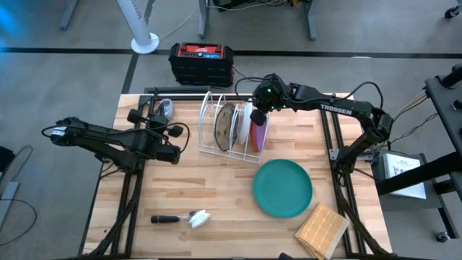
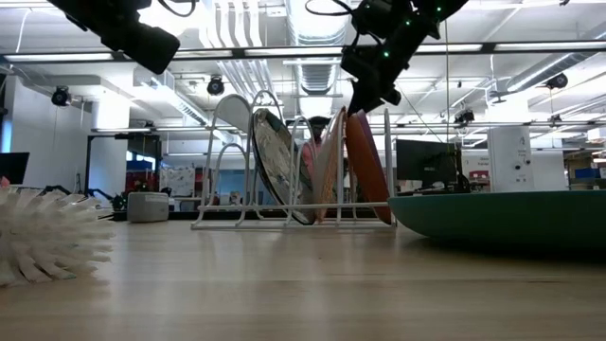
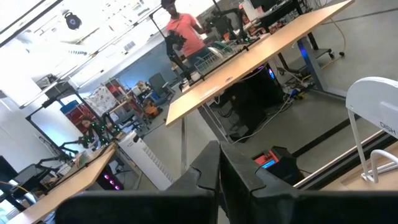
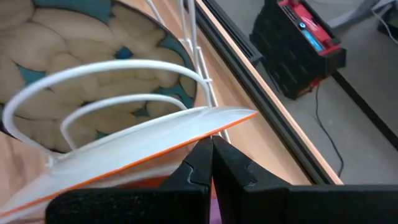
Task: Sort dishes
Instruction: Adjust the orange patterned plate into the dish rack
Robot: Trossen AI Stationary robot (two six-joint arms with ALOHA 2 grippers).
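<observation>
Butcher-block table [image 1: 216,188] held the white rack [image 1: 229,128] near its far edge, the speckled plate [image 1: 227,124], purple plate [image 1: 258,134] and orange plate [image 1: 246,123] upright in it; the teal plate [image 1: 282,188] lay flat toward the near right corner. The right gripper [image 4: 210,149] sat closed at the orange plate's rim, apparently pinching it, though contact was hard to confirm. A sideways pull could have tipped plates or dragged the rack; the left gripper [image 3: 219,163] hung shut over the left edge.
</observation>
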